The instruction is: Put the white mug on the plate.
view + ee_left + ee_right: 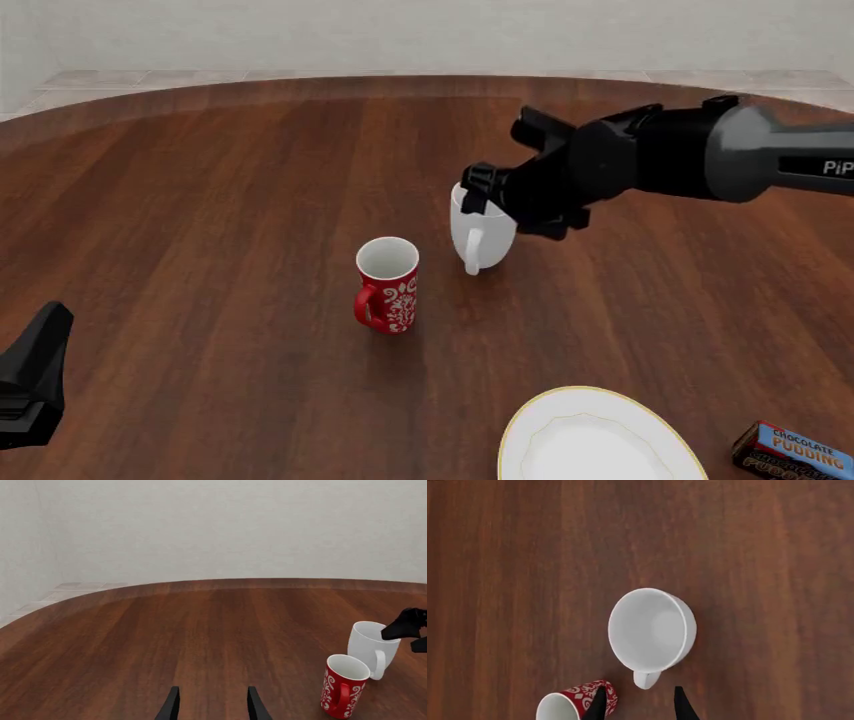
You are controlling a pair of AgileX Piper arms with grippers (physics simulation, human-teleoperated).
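The white mug (486, 236) stands upright mid-table with its handle toward the near side. My right gripper (475, 192) hovers just above its rim, open and empty. In the right wrist view I look straight down into the mug (651, 630); its handle lies just ahead of the gap between the gripper's (639, 707) fingers. The plate (534, 430) lies at the near edge, right of centre, partly cut off. My left gripper (47, 335) is open and empty at the near left, far from both; it (212, 707) points across bare table. The mug (370, 647) also shows in the left wrist view.
A red mug with white floral pattern (387, 285) stands upright just left of and nearer than the white mug; it also shows in the wrist views (577, 702) (343, 685). A pudding box (790, 452) lies right of the plate. The wooden table (200, 200) ends at a curved far edge.
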